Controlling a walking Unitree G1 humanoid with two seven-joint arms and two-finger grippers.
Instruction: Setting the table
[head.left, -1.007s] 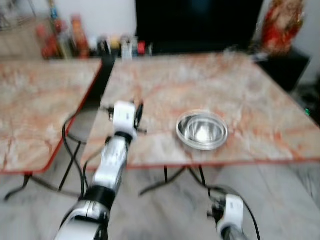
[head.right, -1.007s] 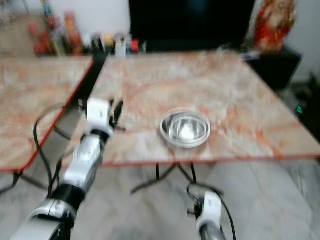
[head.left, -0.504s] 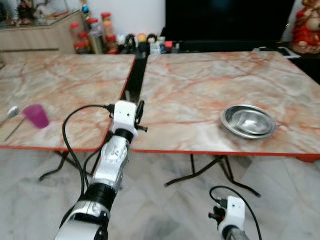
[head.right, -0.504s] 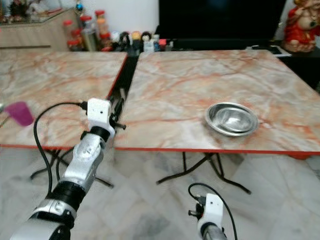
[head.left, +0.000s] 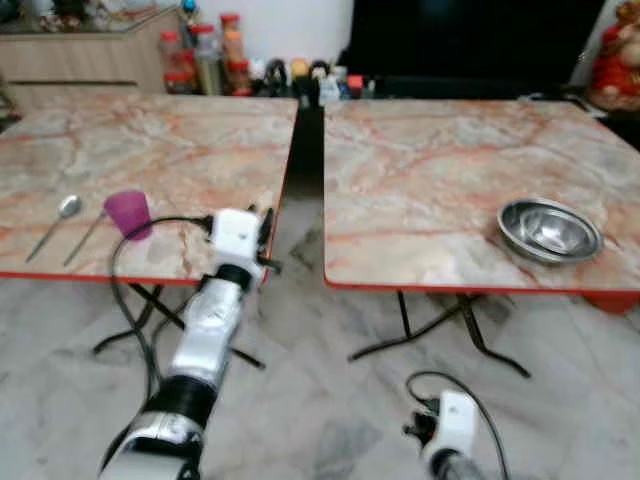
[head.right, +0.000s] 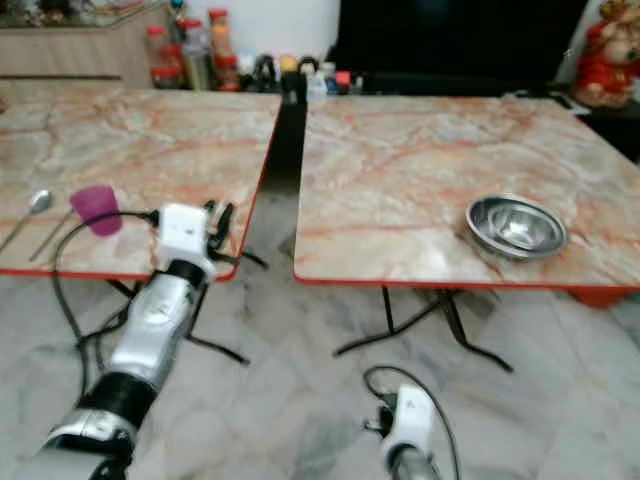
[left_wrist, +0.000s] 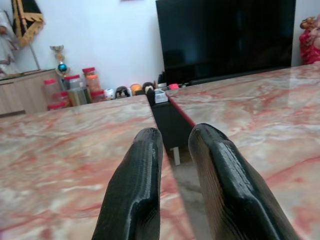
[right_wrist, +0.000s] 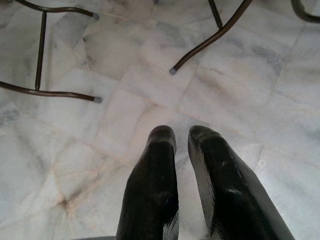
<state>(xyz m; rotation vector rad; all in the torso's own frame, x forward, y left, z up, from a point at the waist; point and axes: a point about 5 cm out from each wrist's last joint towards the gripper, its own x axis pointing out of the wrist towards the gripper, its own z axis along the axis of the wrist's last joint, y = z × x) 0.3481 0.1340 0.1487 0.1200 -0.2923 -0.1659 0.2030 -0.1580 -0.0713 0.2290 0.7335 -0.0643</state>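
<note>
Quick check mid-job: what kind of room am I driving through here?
Probably a home living or dining room: two marble-patterned folding tables, a big dark TV against the wall, jars beside a wooden sideboard.

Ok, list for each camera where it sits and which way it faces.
Left eye, head: down at two marble tables, round steel bowl; left gripper, right arm low.
Right eye, head: same scene, pink plastic cup.
Left wrist: along its fingers across tabletops to black TV.
Right wrist: down past right gripper at floor tiles.
Eyes share everything.

Even, bright indoor light throughout; both eye views are slightly soft with motion blur, wrist views sharper.
</note>
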